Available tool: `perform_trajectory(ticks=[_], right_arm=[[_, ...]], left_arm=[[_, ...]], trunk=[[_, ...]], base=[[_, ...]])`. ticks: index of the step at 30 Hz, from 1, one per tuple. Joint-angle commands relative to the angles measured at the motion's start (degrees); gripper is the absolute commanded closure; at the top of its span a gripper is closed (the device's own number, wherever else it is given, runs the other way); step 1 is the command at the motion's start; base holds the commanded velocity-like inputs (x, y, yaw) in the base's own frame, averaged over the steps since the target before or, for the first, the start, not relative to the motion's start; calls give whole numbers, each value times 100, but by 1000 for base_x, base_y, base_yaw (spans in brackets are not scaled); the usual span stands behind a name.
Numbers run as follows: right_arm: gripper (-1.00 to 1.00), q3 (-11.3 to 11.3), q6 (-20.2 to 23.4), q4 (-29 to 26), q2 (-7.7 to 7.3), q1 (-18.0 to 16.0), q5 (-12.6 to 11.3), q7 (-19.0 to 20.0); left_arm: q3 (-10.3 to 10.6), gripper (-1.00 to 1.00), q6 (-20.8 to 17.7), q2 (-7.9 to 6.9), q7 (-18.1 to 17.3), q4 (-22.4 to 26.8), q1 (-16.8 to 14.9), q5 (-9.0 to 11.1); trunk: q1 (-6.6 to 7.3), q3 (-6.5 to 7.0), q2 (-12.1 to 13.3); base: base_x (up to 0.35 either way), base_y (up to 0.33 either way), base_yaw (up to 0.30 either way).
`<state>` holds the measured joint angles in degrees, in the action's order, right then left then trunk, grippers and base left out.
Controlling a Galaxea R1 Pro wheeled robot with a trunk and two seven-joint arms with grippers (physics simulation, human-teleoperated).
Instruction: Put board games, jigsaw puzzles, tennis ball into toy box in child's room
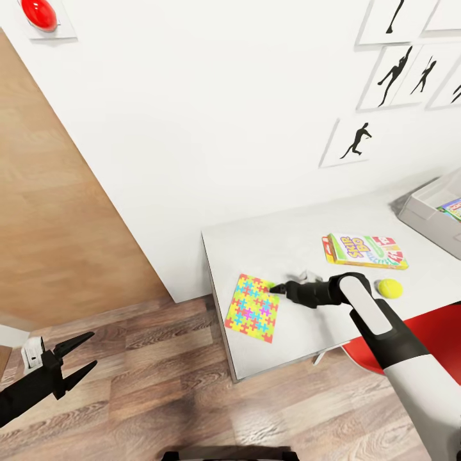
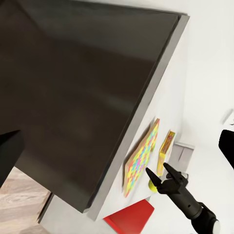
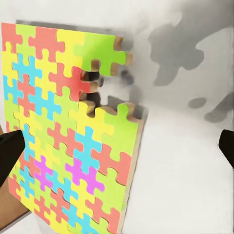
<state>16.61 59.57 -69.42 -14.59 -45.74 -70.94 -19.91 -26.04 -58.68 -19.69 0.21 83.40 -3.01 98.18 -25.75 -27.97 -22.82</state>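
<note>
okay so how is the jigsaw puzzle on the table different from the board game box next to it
The jigsaw puzzle is a thin, flat square of interlocking coloured pieces near the table's front left corner; the board game box is a thicker oblong with printed lettering, lying further back and to the right. The puzzle has gaps at one edge; the box looks whole. The right tool is at the puzzle's edge, well away from the box. Both lie flat on the table.

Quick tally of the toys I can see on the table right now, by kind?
Jigsaw puzzle: 1
Board game: 1
Tennis ball: 1
Total out on the table: 3
A colourful item lies in the grey toy box at the edge of the head view; its kind is unclear.
</note>
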Motion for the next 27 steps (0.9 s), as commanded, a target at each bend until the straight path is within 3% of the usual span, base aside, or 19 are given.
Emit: perform_trajectory(ticks=[1,27], right_arm=[[-100,12,1,12,-2,-5,-60,-68],[-100,89,-2,150,62,45,-55,-100]], left_arm=[[-6,-100,-26,0,1,1,-3,0],[-10,-100,-23,0,-1,1,-6,0]], trunk=[[-3,-8,-10],[-3,-8,-10]], base=[[0,0,0],[0,0,0]])
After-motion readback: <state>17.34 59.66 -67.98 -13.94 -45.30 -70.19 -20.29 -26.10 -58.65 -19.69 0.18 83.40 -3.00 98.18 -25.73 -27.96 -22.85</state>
